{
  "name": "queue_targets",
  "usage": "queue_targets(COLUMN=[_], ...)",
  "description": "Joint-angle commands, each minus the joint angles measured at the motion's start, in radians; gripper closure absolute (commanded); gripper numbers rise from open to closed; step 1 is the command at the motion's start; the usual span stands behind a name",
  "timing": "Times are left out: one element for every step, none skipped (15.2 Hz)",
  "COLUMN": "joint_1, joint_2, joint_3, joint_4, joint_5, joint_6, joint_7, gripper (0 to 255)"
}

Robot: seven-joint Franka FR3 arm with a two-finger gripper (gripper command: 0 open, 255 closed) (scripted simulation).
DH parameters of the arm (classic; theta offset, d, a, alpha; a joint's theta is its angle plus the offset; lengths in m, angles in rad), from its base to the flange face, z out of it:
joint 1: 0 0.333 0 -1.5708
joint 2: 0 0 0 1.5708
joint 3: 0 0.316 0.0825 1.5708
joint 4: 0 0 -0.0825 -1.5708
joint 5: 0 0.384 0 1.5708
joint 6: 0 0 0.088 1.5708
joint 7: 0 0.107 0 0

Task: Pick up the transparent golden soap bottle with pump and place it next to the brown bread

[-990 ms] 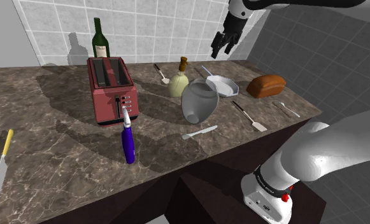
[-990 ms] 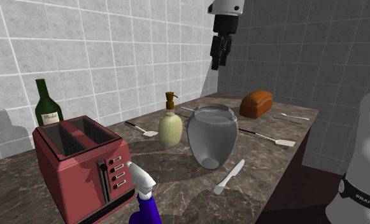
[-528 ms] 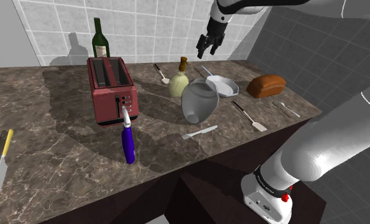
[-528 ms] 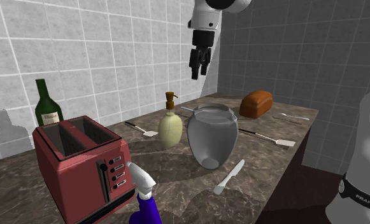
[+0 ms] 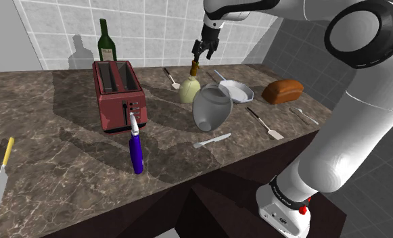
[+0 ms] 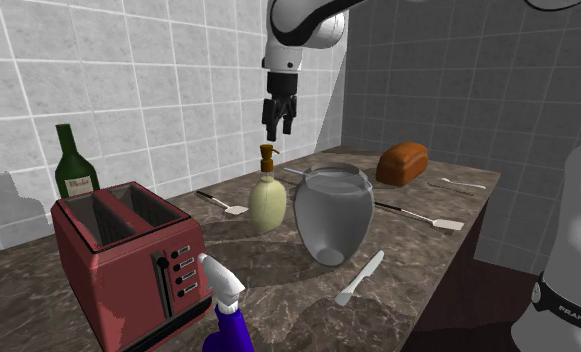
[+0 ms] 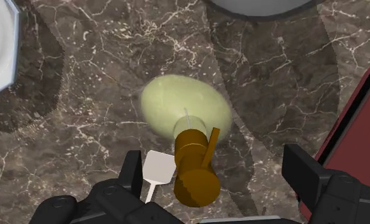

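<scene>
One second has brought the end effector (image 5: 203,49) leftward and down in the shoulder view; it now hangs just above the pump (image 7: 196,172) of the pale yellow soap bottle (image 5: 190,89), fingers (image 7: 134,172) apart, gripping nothing. That bottle stands far back on the bench (image 5: 66,155), well to the shoulder view's left of the brown bread (image 5: 283,90). Lowering and closing seem next. The arm's base (image 6: 568,300) reads "FRANKA"; the wine bottle (image 6: 75,165) has an illegible label.

the glossy white, rounded robot arm (image 5: 361,108) is showing dark joint rings (image 5: 361,28), a black base band (image 6: 566,300) lettered "franka", a small red spot (image 5: 304,209) and an all-black two-finger gripper (image 6: 279,128).
</scene>
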Motion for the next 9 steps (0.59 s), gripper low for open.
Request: queue_targets(joint_1=[-0.008, -0.011, -0.013, -0.013, -0.013, -0.013, -0.013, -0.013, -0.013], joint_2=[0.089, 0.134, 0.161, 0.164, 0.168, 0.171, 0.175, 0.179, 0.183], joint_3=[0.0, 0.002, 0.003, 0.004, 0.004, 0.004, 0.004, 0.005, 0.005], joint_4=[0.096, 0.144, 0.175, 0.166, 0.158, 0.149, 0.141, 0.133, 0.126], joint_5=[0.017, 0.024, 0.028, 0.028, 0.029, 0.029, 0.03, 0.03, 0.031], joint_6=[-0.013, -0.021, -0.027, -0.015, -0.003, 0.009, 0.021, 0.032, 0.044], joint_7=[-0.019, -0.025, -0.028, -0.029, -0.029, -0.029, -0.03, -0.03, -0.03], gripper=[0, 0, 0, 0, 0, 0, 0, 0, 0])
